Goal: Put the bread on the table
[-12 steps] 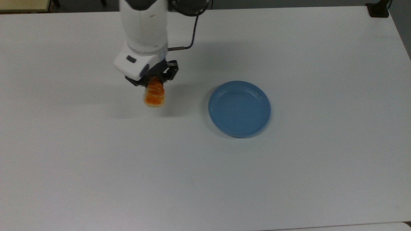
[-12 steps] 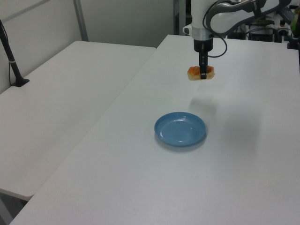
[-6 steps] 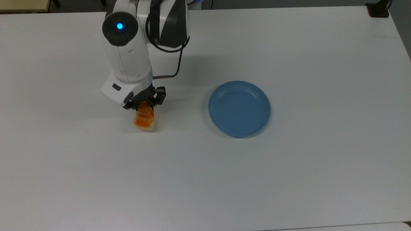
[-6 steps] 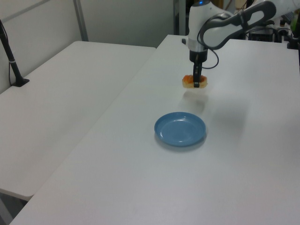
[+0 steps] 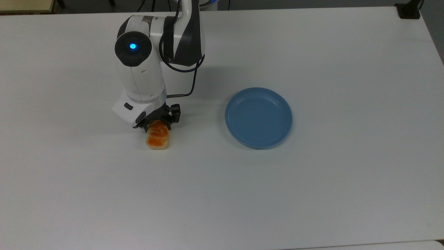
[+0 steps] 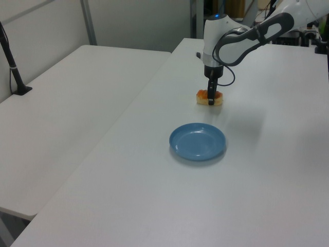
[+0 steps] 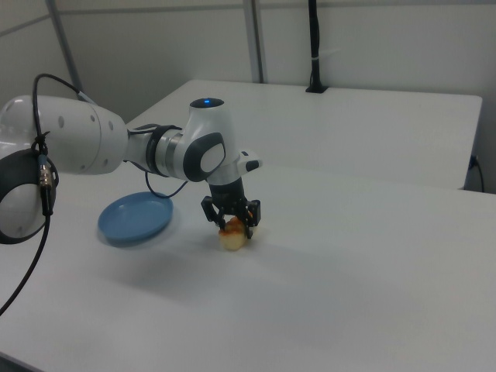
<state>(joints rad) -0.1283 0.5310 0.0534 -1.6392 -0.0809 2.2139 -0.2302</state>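
- Astride the bread [image 5: 158, 138] near its middle, the fingers [image 5: 159, 125] are opening to let it go low over the bench [image 5: 312, 194]. In the left view the loaf's underside looks to be on the surface or just above it; which one I cannot tell.
- If the loaf is not quite down when the fingers part, it could drop and roll. One end sticks out toward the top view's bottom, though either end could tip down first.
- If it is already down, any further descent would press the loaf into the bench. A soft toy loaf could squash or squirm sideways out of the grip.
- Opening too little is a risk. The glazed top may cling to one pad, so the loaf gets dragged or lifted as the arm rises.
- Rising at a slant, not straight up, could let a fingertip catch the loaf and flick it over.
- The grip sits near the middle, not at one end. I judge the loaf may pivot about the fingers if the wrist turns before release.
- The plate [image 5: 258, 117] lies well apart from the fingers, toward the top view's right. It is no hazard unless the retreat swings that way; a sweep across it could push it along the bench.
- Nothing else sits near the fingers, and the bench edges are far off, so a fall to the floor seems unlikely.
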